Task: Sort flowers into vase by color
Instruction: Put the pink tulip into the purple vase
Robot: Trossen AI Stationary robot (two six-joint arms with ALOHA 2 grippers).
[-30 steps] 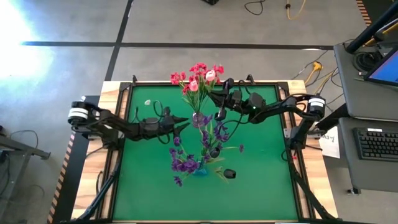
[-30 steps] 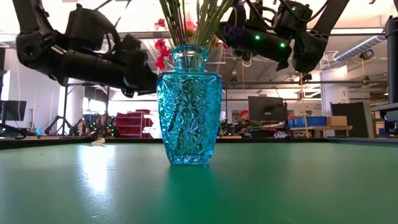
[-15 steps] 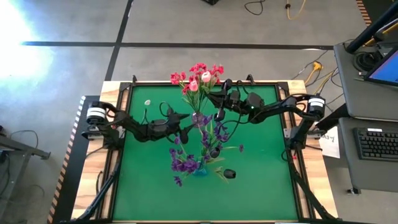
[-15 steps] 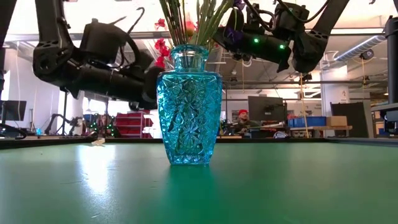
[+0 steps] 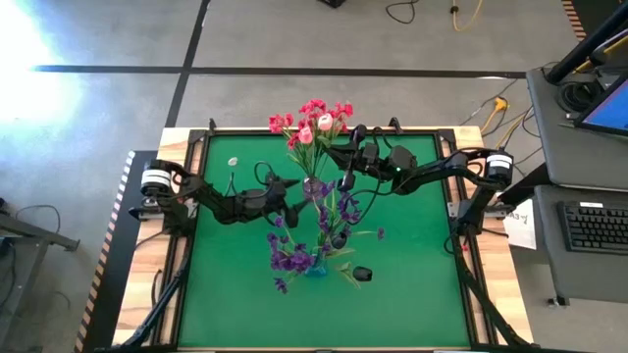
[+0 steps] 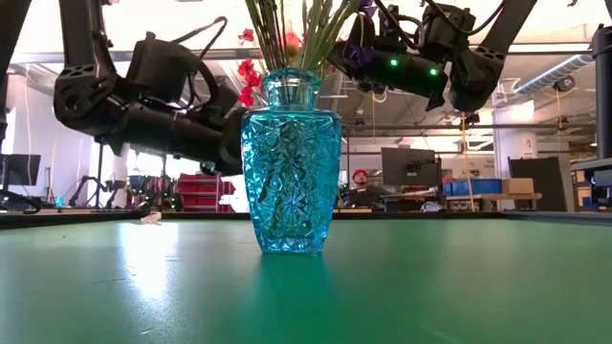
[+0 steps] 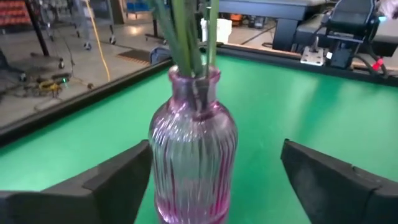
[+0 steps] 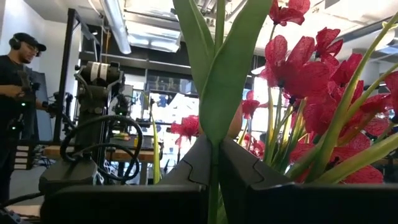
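A pink ribbed glass vase (image 7: 193,155) stands on the green table (image 5: 412,255) and holds red and pale pink flowers (image 5: 312,123) by their stems. A blue cut-glass vase (image 6: 290,172) nearer the front holds purple flowers (image 5: 294,257). My left gripper (image 7: 205,180) is open, one finger on each side of the pink vase's body, touching nothing. My right gripper (image 5: 341,155) hangs above and to the right of the pink vase, shut on a green stem with broad leaves among the red blooms (image 8: 311,68). My right gripper pinches a green stem with long broad leaves (image 8: 215,134) between its two fingers. It comes from the table's right side, slanting upward. The stem stands upright through the hold, its leaves rising above the fingertips. Its lower end is hidden below the fingers.
A dark bloom hangs right of the blue vase, and a small pale scrap (image 5: 233,162) lies at the far left. Beyond the table are people (image 8: 15,99), desks and equipment. Open green surface spreads to the near left and the right.
My left gripper has opened and sunk beside the pink vase, its arm dropping lower over the table. Both vases and the flowers have stayed where they were.
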